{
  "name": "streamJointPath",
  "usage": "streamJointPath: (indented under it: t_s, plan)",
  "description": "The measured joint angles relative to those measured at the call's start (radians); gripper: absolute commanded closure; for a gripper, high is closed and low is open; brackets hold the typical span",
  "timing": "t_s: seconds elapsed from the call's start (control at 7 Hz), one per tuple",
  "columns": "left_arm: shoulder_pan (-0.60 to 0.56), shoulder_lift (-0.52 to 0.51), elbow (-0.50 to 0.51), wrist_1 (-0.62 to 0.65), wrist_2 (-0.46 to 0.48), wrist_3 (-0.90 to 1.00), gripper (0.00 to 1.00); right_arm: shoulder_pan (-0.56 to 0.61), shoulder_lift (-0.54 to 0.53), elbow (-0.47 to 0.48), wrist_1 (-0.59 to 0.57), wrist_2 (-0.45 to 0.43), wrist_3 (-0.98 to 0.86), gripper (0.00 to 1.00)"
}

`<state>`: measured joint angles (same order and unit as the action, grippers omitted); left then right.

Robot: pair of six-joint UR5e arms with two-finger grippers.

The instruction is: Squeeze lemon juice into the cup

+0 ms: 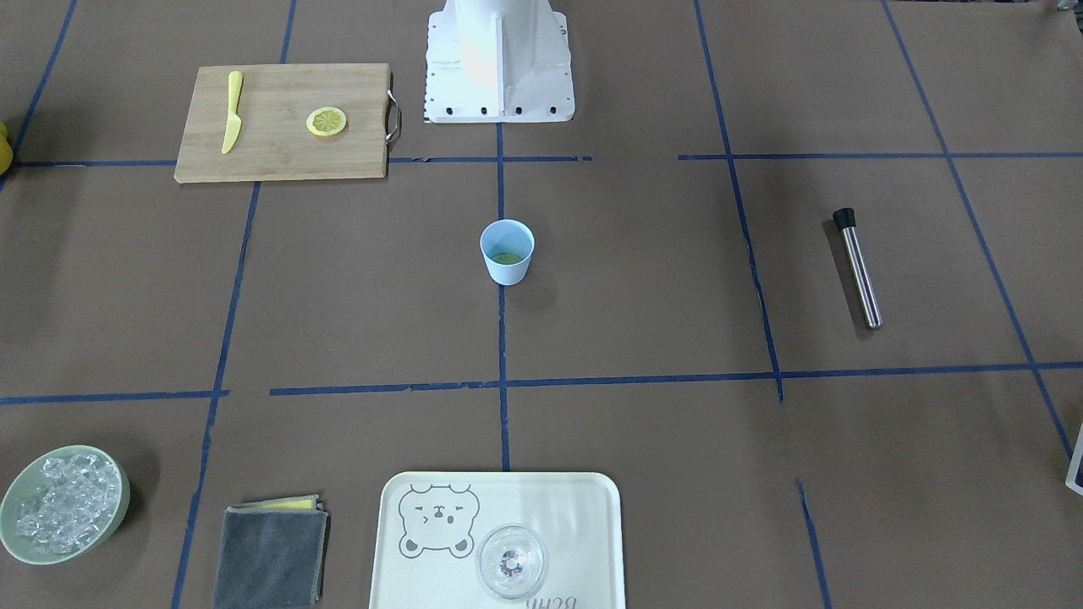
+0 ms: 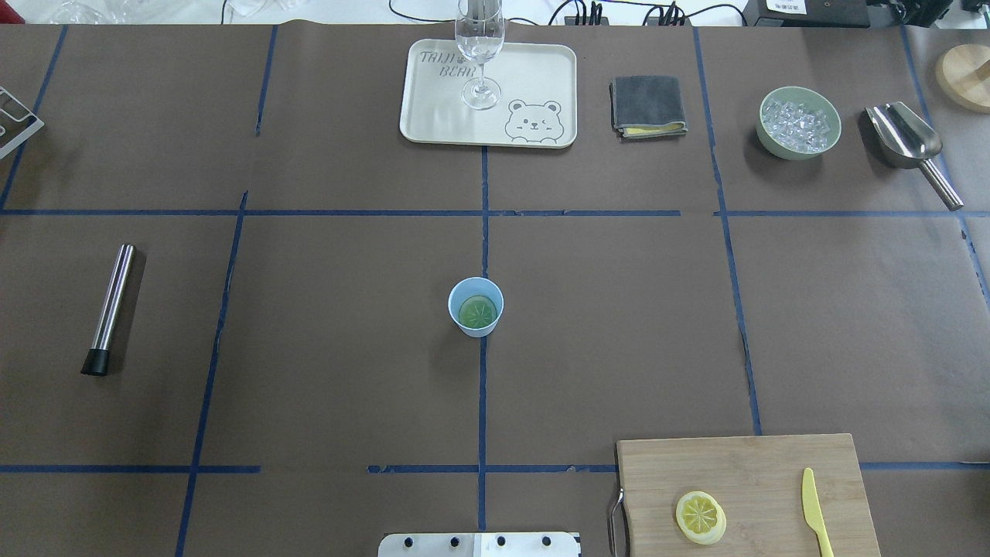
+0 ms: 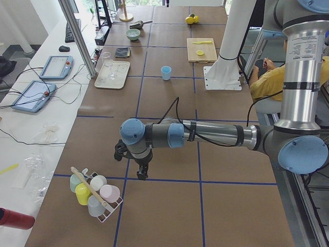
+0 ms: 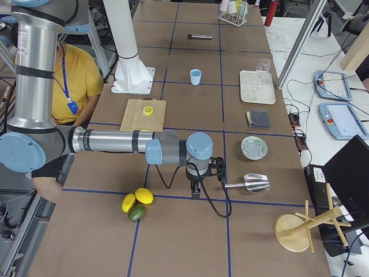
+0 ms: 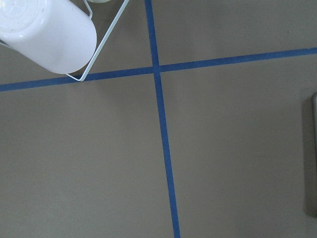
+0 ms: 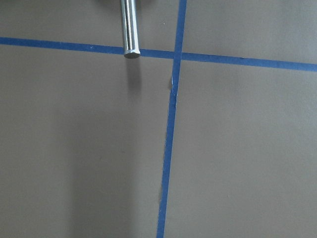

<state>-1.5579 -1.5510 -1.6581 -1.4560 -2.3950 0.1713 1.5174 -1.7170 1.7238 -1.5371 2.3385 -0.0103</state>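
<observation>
Lemon slice (image 2: 701, 517) lies flat on the bamboo cutting board (image 2: 773, 464) in the near-right corner of the table. Cut face is up, with radial segments and a yellow rind ring around paler flesh. It's a round disc, so no long axis in plan, and its thin axis is vertical. A yellow plastic knife (image 2: 812, 507) lies on the same board to the slice's right, apart from it, long axis near-to-far with the tip toward the far side. The board has a metal wire handle (image 2: 615, 518) on its left edge. Cup (image 2: 476, 306) stands upright mid-table on the centre tape line, well apart from the slice, far-left of it. It is plain light blue, tapered, wider at the rim, mouth up, and a green citrus slice (image 2: 477, 312) lies flat in its bottom. The table is brown paper with a blue tape grid. On the left a steel cylinder (image 2: 110, 308) lies near-to-far, with its black cap at the near end. At the far edge is a cream tray with a bear print (image 2: 433, 116), and a clear stemmed glass (image 2: 479, 46) stands upright on it. Right of the tray are a folded grey cloth (image 2: 648, 100), a green bowl of ice (image 2: 764, 131) and a steel scoop (image 2: 905, 135). Left gripper (image 3: 142, 174) points down over a tape crossing at the table's left end, just beside a wire rack of pastel cups (image 5: 105, 39). Right gripper (image 4: 196, 191) points down at the right end, near the scoop's handle. Both show only in the side cameras, so I can't tell how far the jaws are open, but they hold nothing.
</observation>
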Motion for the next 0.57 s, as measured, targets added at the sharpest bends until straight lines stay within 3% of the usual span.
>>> streamJointPath:
  t_s: [0.57]
  plan:
    - [-0.002,0.003,-0.004,-0.016,0.098,-0.014,0.0,0.003,-0.001,-0.002,-0.001,-0.006,0.001,0.0]
